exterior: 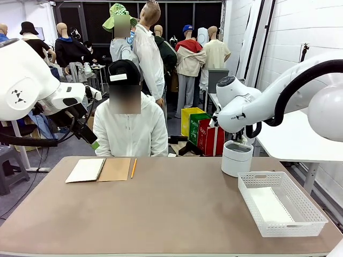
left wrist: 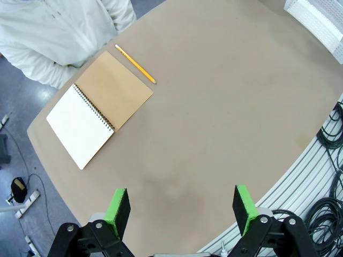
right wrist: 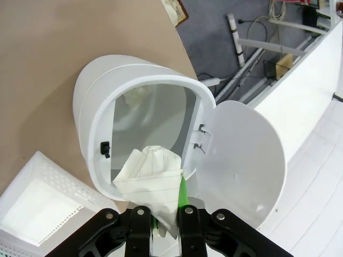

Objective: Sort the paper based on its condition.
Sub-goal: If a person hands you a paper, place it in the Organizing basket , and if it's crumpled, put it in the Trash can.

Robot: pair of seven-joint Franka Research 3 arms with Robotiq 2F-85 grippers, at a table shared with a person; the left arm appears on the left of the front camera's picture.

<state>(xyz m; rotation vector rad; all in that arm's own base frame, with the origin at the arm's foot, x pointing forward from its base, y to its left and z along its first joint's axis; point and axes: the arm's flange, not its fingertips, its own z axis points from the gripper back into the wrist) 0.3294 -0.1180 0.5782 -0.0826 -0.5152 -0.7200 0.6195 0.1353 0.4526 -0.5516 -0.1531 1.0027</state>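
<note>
Held item: crumpled white lined sheet of paper (right wrist: 151,174) — pinched between the pads of the right claw (right wrist: 164,214), its creased bulk fanning forward from the fingertips.
Right claw: closed on the crumpled sheet, poised above the bin's mouth.
Receptacle: white plastic oval bin (right wrist: 142,115) with its swing lid (right wrist: 241,160) hanging open to one side; stands on the brown desk (exterior: 171,209) near the far right corner.
Key relation: the bin's opening lies straight ahead of and below the claw's fingers, along their own line — the paper's free end already overlaps the rim.
Judged next step: a release here would likely drop the sheet inside; the near rim is the one thing it could catch on.
Alternate receptacle: white perforated plastic basket (exterior: 281,203), just beside the bin, with a flat white sheet (exterior: 269,205) lying in it.
Left claw (left wrist: 182,209): open, empty, hovering over bare desk.
Nearer arm: the right; the left is well apart from bin and basket.
Other stock: spiral-bound notebook with brown cardboard cover (exterior: 99,169), open, and yellow pencil (exterior: 133,167), before the seated person (exterior: 130,126).
</note>
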